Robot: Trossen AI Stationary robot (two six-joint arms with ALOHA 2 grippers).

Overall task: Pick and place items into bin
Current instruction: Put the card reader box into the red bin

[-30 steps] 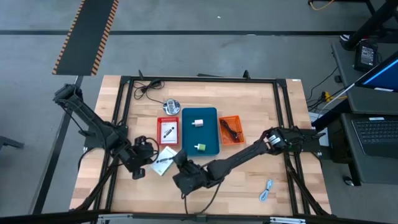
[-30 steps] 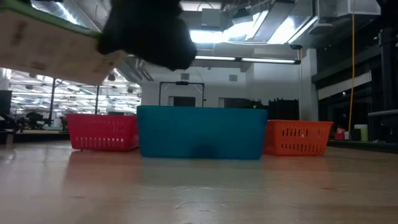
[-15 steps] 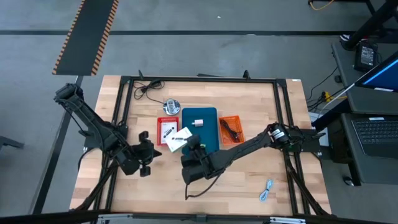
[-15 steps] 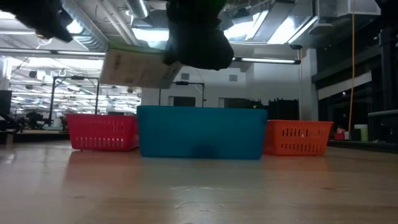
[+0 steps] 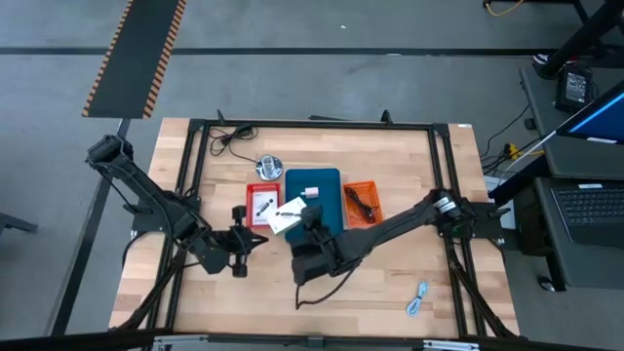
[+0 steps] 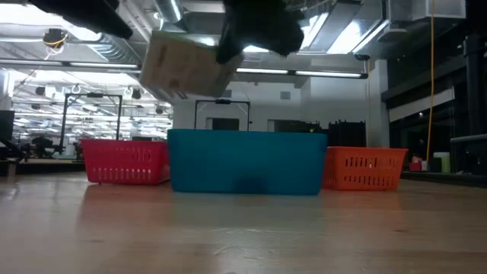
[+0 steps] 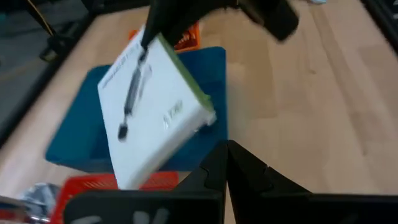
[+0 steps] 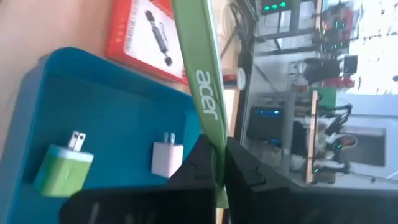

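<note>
White card (image 7: 152,109) with a green edge and a printed black stylus, tilted, held at its top corner by the right gripper (image 7: 152,34) above the blue bin (image 7: 214,74); red bin (image 7: 93,183) beside; left gripper (image 7: 225,163) closed.

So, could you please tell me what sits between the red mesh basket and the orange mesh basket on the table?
The teal plastic bin sits between the red basket and the orange basket, clearest in the low view.

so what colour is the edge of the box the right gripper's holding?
Green edge, white face; the box edge shows best in the right wrist view, pinched by the right gripper.
</note>
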